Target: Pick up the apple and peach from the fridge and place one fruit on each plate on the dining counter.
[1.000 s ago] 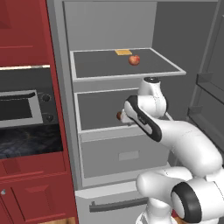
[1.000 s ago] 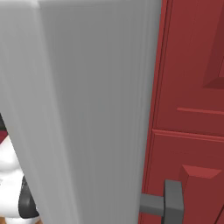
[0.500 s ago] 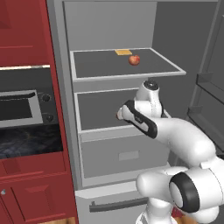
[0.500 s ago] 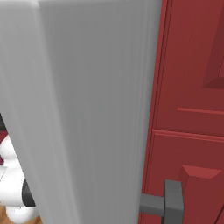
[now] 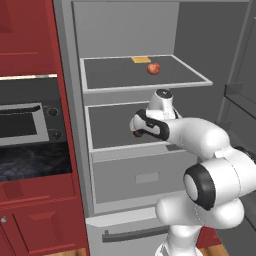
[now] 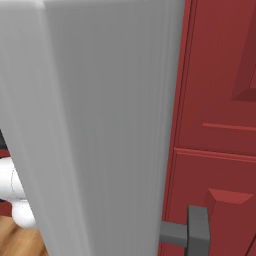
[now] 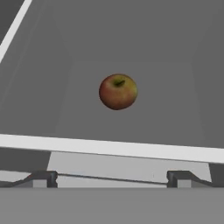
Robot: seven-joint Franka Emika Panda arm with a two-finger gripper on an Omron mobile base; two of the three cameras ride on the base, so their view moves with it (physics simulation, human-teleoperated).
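Observation:
The fridge (image 5: 70, 125) stands open in the left base view. On its middle shelf lies the apple (image 7: 118, 91), red with yellow-green patches and a stem dimple; a sliver of it shows behind the hand (image 5: 136, 134). My gripper (image 7: 113, 179) faces it from just outside the shelf's front lip, open, with nothing between its fingertips (image 7: 43, 178), and still short of the fruit. The hand hangs in front of that shelf (image 5: 135, 126). A round red-orange fruit, probably the peach (image 5: 153, 68), sits on the upper shelf. The plates and the dining counter are out of view.
A flat yellow item (image 5: 140, 59) lies behind the peach. Below the middle shelf is a closed grey drawer (image 5: 145, 177). Dark red cabinets and a built-in oven (image 5: 25, 125) stand left of the fridge. The grey fridge door (image 6: 100, 125) blocks the right base view, beside red cabinet fronts (image 6: 220, 125).
The hand has eased a little to the left and in toward the middle shelf. The jaws have spread slightly wider. The fruits have not moved.

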